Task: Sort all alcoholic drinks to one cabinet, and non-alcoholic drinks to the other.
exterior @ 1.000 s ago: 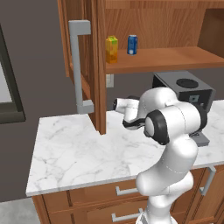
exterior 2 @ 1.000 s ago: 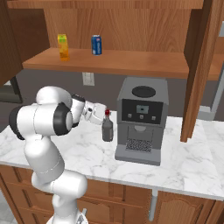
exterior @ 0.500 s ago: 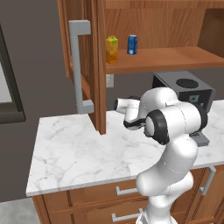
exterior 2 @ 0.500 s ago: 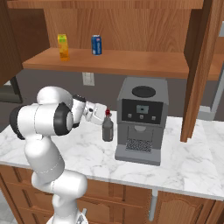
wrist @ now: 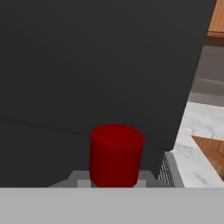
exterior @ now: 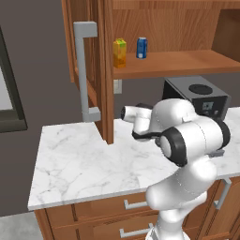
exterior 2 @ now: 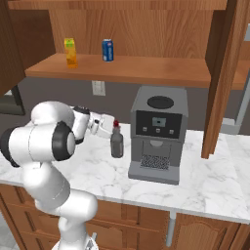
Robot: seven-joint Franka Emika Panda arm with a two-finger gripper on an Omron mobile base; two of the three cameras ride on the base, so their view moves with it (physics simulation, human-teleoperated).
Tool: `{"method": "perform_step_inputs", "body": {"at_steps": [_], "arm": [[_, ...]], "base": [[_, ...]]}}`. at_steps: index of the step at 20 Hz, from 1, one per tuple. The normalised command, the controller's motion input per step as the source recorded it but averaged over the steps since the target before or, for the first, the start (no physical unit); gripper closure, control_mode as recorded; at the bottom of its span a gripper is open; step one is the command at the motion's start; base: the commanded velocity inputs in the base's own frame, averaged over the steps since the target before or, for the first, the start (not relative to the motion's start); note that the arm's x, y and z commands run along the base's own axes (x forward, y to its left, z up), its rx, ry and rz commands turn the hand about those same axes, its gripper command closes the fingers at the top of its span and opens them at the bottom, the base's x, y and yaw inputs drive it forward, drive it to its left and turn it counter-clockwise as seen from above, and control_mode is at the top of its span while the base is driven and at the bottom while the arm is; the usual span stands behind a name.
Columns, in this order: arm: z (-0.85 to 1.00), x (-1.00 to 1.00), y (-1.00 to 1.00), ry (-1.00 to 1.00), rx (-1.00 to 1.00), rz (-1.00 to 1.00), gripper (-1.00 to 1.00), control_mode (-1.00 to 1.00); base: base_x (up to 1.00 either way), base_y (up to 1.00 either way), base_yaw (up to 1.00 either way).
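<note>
The step in hand is the pick-up of one of the alcoholic drinks: the squat grey bottle [exterior 2: 116,143] with the red cap [wrist: 116,155], which is held upright barely off the marble counter [exterior 2: 210,183] just beside the left flank of the coffee machine [exterior 2: 157,133]. The gripper [exterior 2: 110,126] reaches in level from the arm's side and sits at the bottle's narrow neck, and its fingers are drawn in nearly to their tightest, closed on that neck just under the cap. In the hand view the cap rises right at the bottom edge, with the dark side of the machine close behind it.

The non-alcoholic drinks appear already placed: the yellow-orange juice carton [exterior 2: 71,52] and the blue soda can [exterior 2: 108,50] stand near each other on the open cabinet shelf [exterior 2: 146,72] above the counter.

The next move likely calls for a straight lift higher above the counter, then a carry away from the coffee machine toward the other cabinet, not the shelf holding the carton and can. Held by the neck alone, the bottle may swing, so a slow, upright carry seems wise.
</note>
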Motion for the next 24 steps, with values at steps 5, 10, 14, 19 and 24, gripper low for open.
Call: {"method": "perform_step_inputs", "body": {"at_steps": [5, 10, 14, 19, 24], "arm": [[0.79, -0.75, 0.0, 0.03, 0.0, 0.25, 1.0, -1.0], [0.75, -0.73, 0.0, 0.09, 0.0, 0.28, 1.0, -1.0], [0.58, -0.72, 0.09, 0.13, 0.04, 0.31, 1.0, -1.0], [0.6, -0.73, 0.23, 0.14, 0.09, 0.33, 1.0, -1.0], [0.73, -0.47, 0.4, 0.12, 0.1, 0.32, 1.0, -1.0]], "base": [[0.0, 0.0, 0.0], [0.0, 0.0, 0.0], [0.0, 0.0, 0.0], [0.0, 0.0, 0.0], [0.0, 0.0, 0.0]]}}
